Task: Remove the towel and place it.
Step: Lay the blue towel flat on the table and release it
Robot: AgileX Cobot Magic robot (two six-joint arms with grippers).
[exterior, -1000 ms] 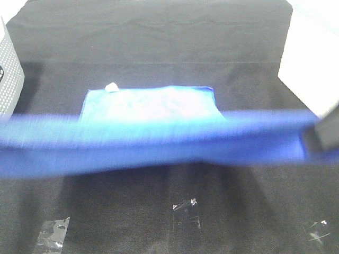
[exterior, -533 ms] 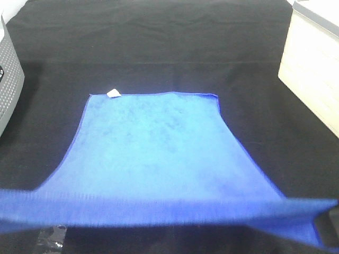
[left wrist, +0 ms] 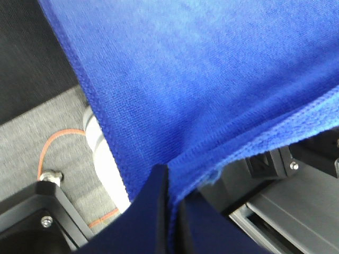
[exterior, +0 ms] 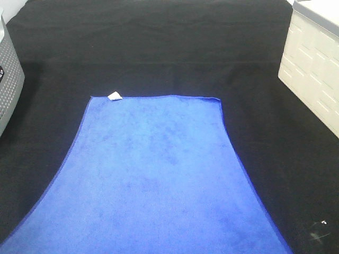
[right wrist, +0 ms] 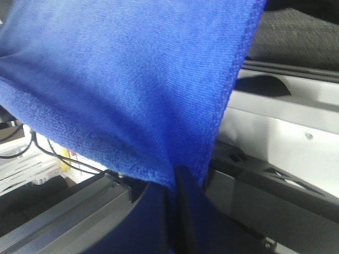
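Your left hand (left wrist: 169,182) and right hand (right wrist: 177,180) each pinch the towel (exterior: 159,180) tight at its near edge. Its far end lies flat on the black-covered counter (exterior: 159,42).

The black-draped surface (exterior: 159,47) spreads before me. A grey perforated container (exterior: 8,79) stands at its left edge, a cream box (exterior: 312,69) at its right.
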